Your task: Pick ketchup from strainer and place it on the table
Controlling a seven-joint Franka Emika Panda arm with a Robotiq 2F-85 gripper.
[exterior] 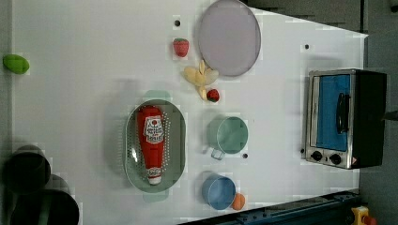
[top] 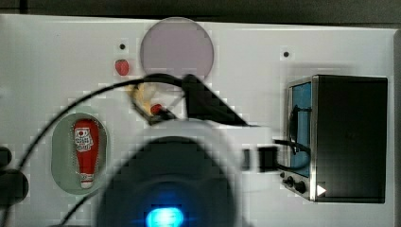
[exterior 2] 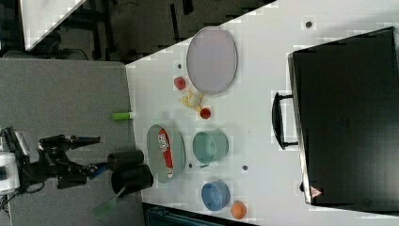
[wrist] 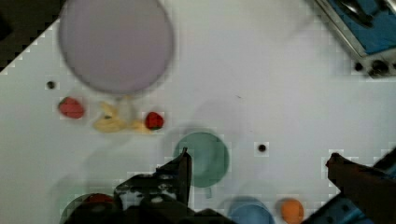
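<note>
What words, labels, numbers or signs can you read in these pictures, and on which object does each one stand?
No text reads clearly.
ketchup label: red marks on white, too blurred to read.
toaster oven: red warning triangle sign at a corner, no legible words.

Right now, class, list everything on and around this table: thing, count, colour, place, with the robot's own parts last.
ketchup: 1, red with white label, lying in the strainer
strainer: 1, pale green, on the table
plate: 1, grey-lilac, far table edge in the left view
strawberries: 2, red, one beside the plate, one by the yellow peel
peel-like item: 1, yellow, below the plate
cups: 2, green and blue, the left view's right of the strainer
orange ball: 1, beside the blue cup
toaster oven: 1, black and silver
claw: 1, dark, open, above the cups
</note>
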